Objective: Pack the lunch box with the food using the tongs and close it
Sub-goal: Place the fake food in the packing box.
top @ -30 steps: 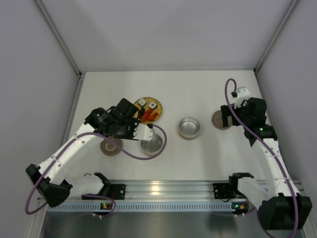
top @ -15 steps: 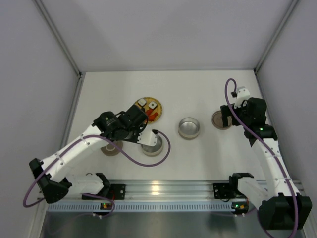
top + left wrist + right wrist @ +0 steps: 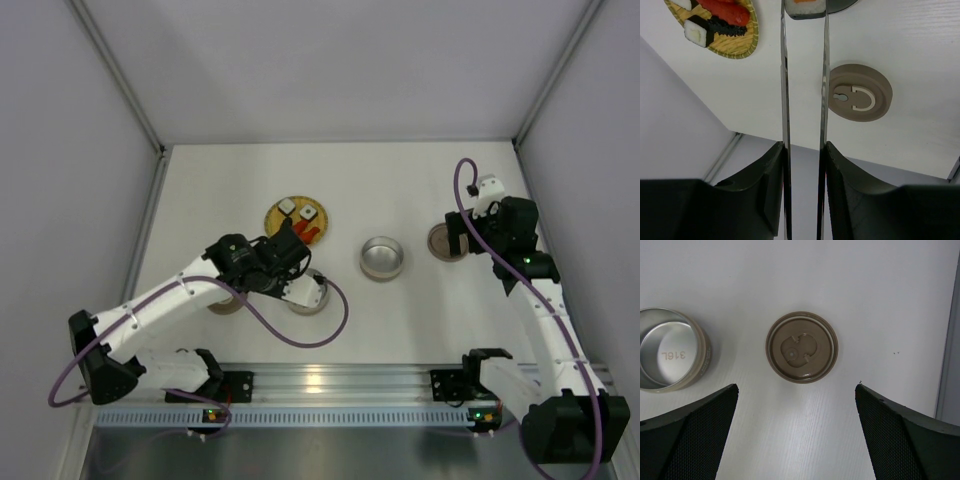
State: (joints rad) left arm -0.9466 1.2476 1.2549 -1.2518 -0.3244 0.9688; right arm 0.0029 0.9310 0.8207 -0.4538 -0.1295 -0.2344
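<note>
The left gripper (image 3: 804,152) clamps the tongs (image 3: 785,85) partway, so the 2 blades are squeezed narrow and pinch 1 sushi roll (image 3: 805,6) at their tips, beside a dark rim I take for the steel tin (image 3: 312,297). The other food (image 3: 722,7) sits on the woven plate (image 3: 742,47). The right gripper (image 3: 796,390) hangs spread wide above a brown lid (image 3: 801,347), probably waiting to close up

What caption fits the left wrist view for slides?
Left tool squeezes the tongs, whose tips pinch a sushi roll; woven plate upper left, tan lid at right.
</note>
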